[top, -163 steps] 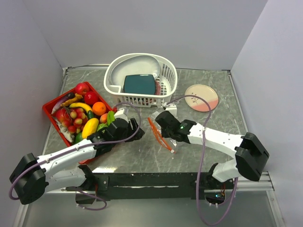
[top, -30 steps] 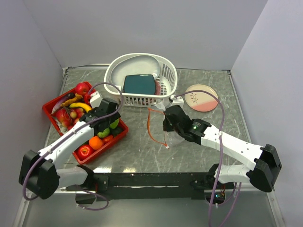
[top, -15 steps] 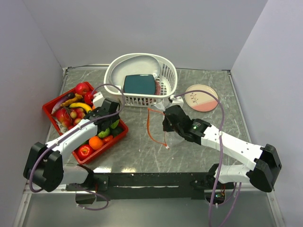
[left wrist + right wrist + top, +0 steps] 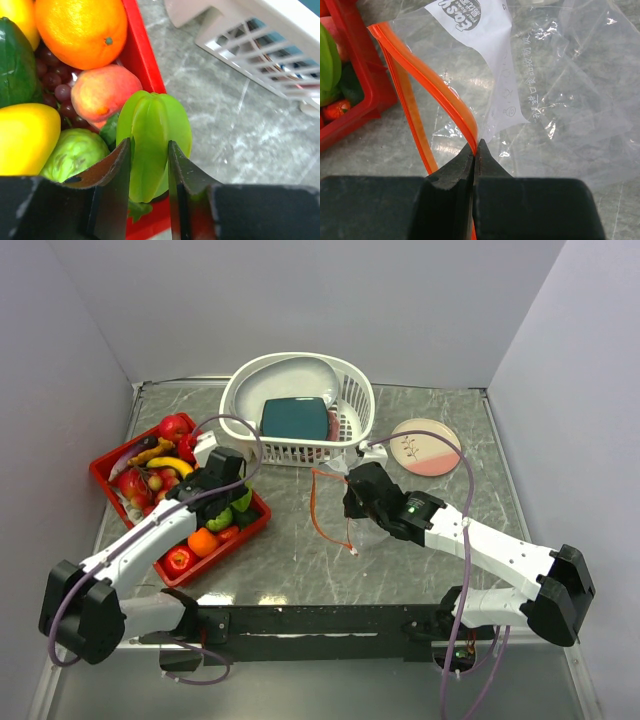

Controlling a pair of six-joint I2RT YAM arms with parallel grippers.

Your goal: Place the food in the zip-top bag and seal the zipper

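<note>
On the near right, the right gripper (image 4: 476,146) had its fingers pressed together on the zipper (image 4: 422,75), pinching the orange-red strip partway along its run. The zip-top bag (image 4: 560,100) hung crumpled above the marble table (image 4: 300,560) around mid-table, just beyond that grip. Its mouth was turned left toward the red tray (image 4: 262,516), and the two strips of the mouth stood slightly apart.

On the left, the left gripper (image 4: 149,144) was down at the right side of the tray. Its two fingers pinched the middle ridge of a green star fruit (image 4: 157,117), one finger on each side with no gap that we could see. The fruit lay against the tray's right wall.

The rest of the food sat in the tray around it. A pale green piece (image 4: 75,152) and a lemon (image 4: 25,135) lay to the left. A peach (image 4: 102,92) touched the star fruit on its far side, with dark grapes (image 4: 55,85) beside it and an orange (image 4: 82,25) farther back.

At the far middle stood the white basket (image 4: 300,365), holding a teal slab (image 4: 295,420). A pink plate (image 4: 425,447) lay to its right, apart from the bag.
</note>
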